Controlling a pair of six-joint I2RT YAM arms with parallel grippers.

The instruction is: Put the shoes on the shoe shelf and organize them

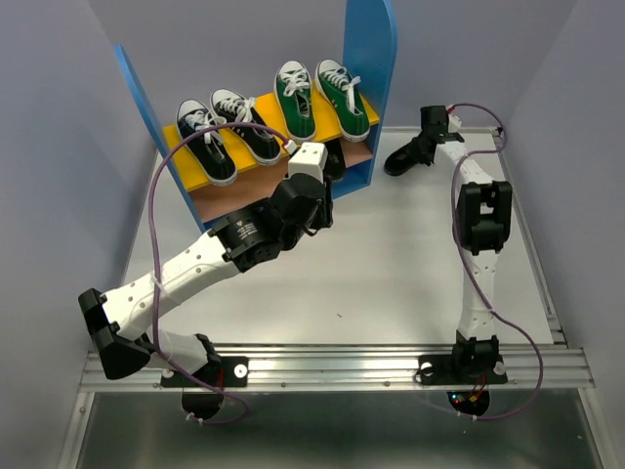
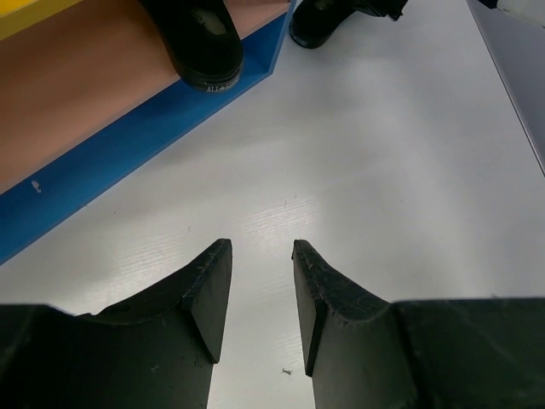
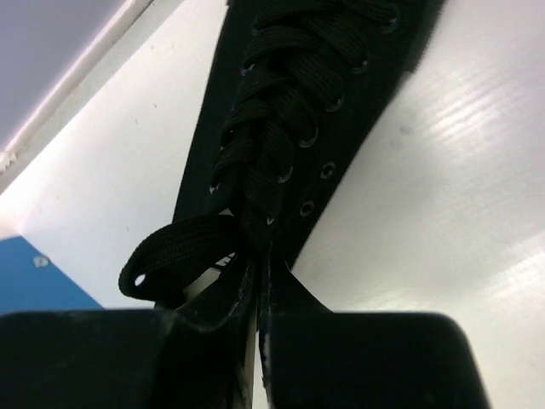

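Five of the six shoes are on the shoe shelf (image 1: pixel 371 59): two green sneakers (image 1: pixel 296 100) and two black-and-white sneakers (image 1: pixel 209 145) on the upper board (image 1: pixel 188 158), and one all-black shoe (image 2: pixel 204 43) on the lower board (image 2: pixel 85 77), ahead of my left fingers (image 2: pixel 213 290).

My left gripper (image 2: pixel 262 256) stands parted and empty, well above the table (image 2: pixel 383 170), with the shelf's blue edge just beyond its tips.

My right gripper (image 3: pixel 258 281) is pinched almost flat on the last all-black shoe (image 3: pixel 289 128), whose body runs straight away from the fingertips and lies on the table. The bite sits at the top of the lacing, with a lace loop (image 3: pixel 170 251) just left of the tips. I cannot tell whether I hold the tongue or only lace.

That is my main worry. If it is lace alone, the shoe may swing, twist or slide out once I lift it.

Second, the blue side panel stands between this shoe and the free spot on the lower board, so I judge that a straight sideways carry would strike it.

Third, my left arm sits in front of the shelf opening. Bringing the right hand round could knock it, or shove the shoe already placed.
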